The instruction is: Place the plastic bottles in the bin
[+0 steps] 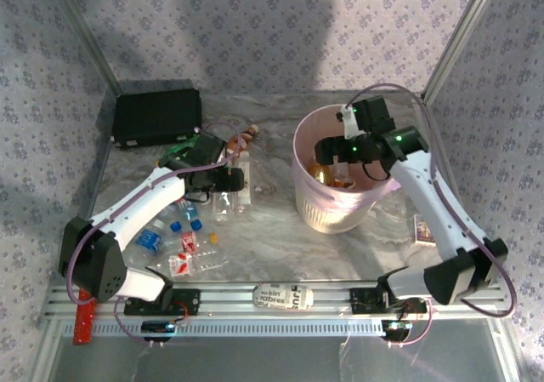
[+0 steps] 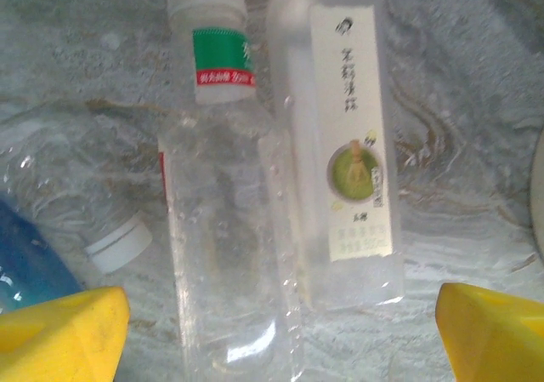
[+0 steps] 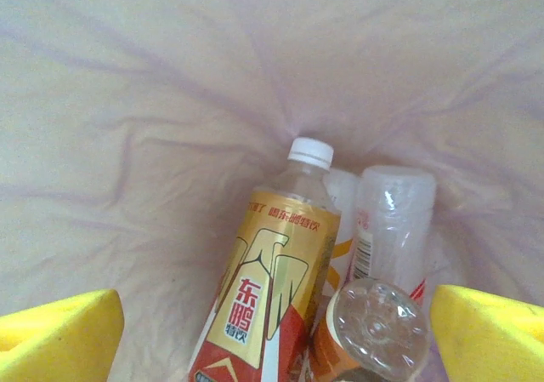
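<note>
From above, R gripper (image 1: 330, 154) hangs over the pink bin (image 1: 313, 210), right of centre on the table (image 1: 272, 225); L gripper (image 1: 228, 180) is over loose bottles (image 1: 151, 240) on the left. Wrist cams add detail: R fingers (image 3: 59, 335) wide apart and empty, gold-label bottle (image 3: 263, 297) w/ others inside the bin; L fingers (image 2: 59, 331) also wide, gripping nothing, two clear bottles (image 2: 340, 144) lying flat beneath.

Black case (image 1: 157, 114) at back, card (image 1: 423, 229) right, printed strip (image 1: 283, 296) nearest.

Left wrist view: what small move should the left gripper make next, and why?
Probably lower straight down toward the white-label bottle to grasp it. The left gripper is open above it, its yellow fingers straddling this bottle and the clear bottle beside it, both lying on the table.
</note>
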